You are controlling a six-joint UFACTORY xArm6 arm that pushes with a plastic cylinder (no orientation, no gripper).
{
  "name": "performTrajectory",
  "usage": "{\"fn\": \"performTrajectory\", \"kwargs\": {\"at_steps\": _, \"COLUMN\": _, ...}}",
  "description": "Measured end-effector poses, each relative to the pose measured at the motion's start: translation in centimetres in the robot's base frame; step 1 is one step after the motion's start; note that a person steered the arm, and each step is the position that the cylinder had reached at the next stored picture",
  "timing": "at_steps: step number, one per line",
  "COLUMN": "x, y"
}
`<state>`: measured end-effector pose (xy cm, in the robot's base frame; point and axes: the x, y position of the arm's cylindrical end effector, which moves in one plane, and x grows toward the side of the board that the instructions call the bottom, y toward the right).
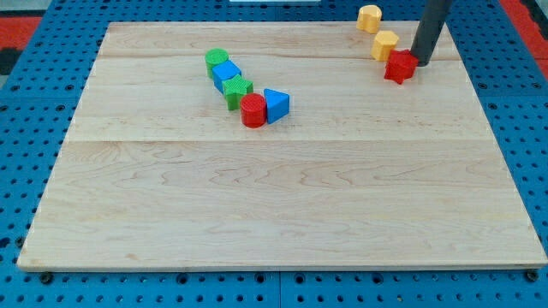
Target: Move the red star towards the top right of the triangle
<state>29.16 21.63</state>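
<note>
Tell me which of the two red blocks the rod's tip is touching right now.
My tip touches the red star near the view's top right, beside the yellow blocks. The other red block, round, sits mid-board against the blue triangle.

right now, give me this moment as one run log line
tip touching red star on its right | star near board's top right, below two yellow blocks | blue triangle mid-board, far left of star | star not yet near triangle

pale wooden board [282,205], blue pegboard [34,120] beneath
</note>
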Motion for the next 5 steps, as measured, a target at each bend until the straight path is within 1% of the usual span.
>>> {"fn": "performTrajectory", "kwargs": {"at_steps": 2, "x": 4.3, "y": -0.1}}
{"fn": "performTrajectory", "kwargs": {"at_steps": 3, "x": 4.4, "y": -0.1}}
{"fn": "performTrajectory", "kwargs": {"at_steps": 4, "x": 2.7, "y": 2.3}}
{"fn": "performTrajectory", "kwargs": {"at_steps": 5, "x": -0.4, "y": 3.8}}
